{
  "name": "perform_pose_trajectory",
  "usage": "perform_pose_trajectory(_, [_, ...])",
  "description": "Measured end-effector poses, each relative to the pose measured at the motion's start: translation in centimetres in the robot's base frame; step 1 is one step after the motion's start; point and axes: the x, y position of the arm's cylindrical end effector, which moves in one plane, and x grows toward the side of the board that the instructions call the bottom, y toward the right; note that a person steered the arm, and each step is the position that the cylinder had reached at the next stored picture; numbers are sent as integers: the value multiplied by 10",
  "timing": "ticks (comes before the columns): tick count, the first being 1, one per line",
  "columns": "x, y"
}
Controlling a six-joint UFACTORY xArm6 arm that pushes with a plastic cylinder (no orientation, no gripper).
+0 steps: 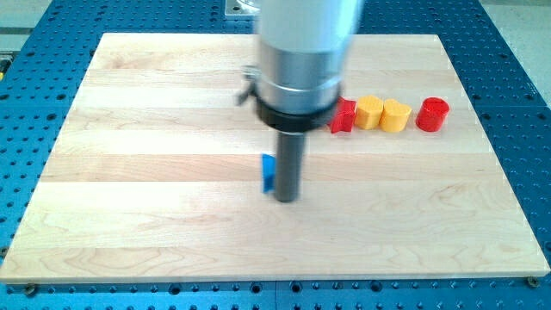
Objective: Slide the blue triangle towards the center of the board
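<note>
My tip (286,199) touches the right side of a small blue block (269,172), shape unclear, near the middle of the pale wooden counter (129,215); no writing is legible.

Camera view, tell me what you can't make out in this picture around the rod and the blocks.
- blue block: only a sliver shows at the rod's left; the rod hides the rest, so its shape is unclear.
- my tip: blurred, so contact with the blue block cannot be judged.
- leftmost red block: its left side is hidden behind the arm's metal body.
- Arm's upper part: cut off by the view's top edge.
</note>
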Motion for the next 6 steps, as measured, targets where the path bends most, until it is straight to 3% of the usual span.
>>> perform_pose_trajectory(1, [-32,-24])
perform_pose_trajectory(3, [-30,-91])
perform_pose_trajectory(4, [-62,-65])
perform_pose_trajectory(6, [-50,-64])
